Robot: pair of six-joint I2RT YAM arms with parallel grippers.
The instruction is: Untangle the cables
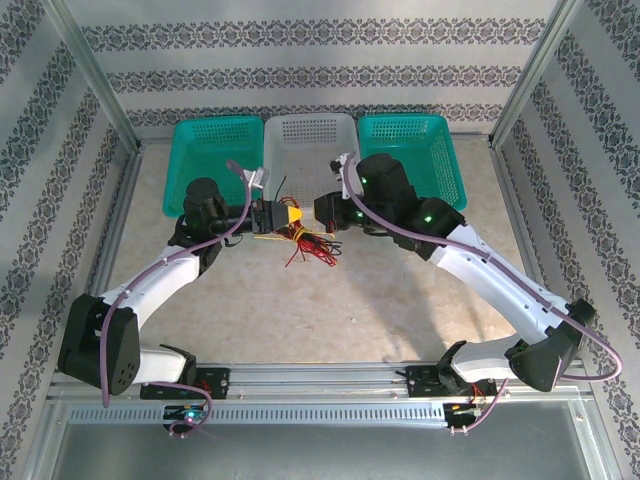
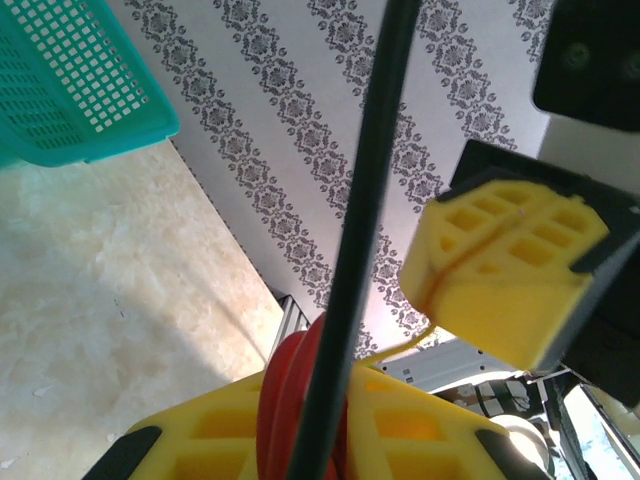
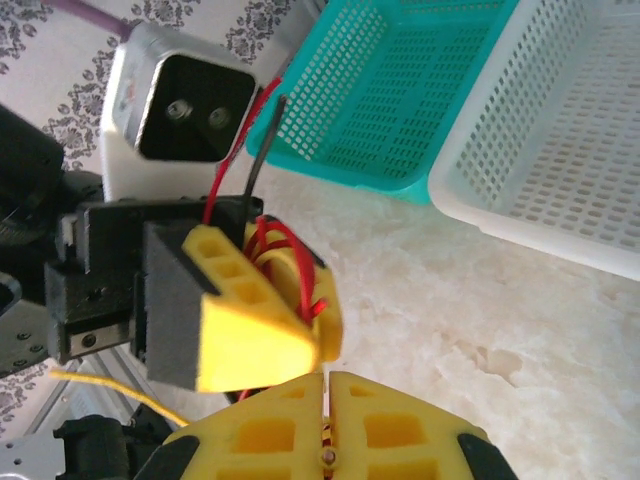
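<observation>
Red, yellow and black cables (image 1: 308, 246): hair-thin curly strands, one tangled clump held up above the table (image 1: 300, 310); left gripper (image 2: 300, 420) clenched on red loops and a black strand; right gripper (image 3: 327, 425) pinched tight on a strand.

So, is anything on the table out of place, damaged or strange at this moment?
Nothing is damaged or spilled. Only the cables look untidy: a red and yellow knot, held in the left gripper, with loose ends hanging above the table.
</observation>
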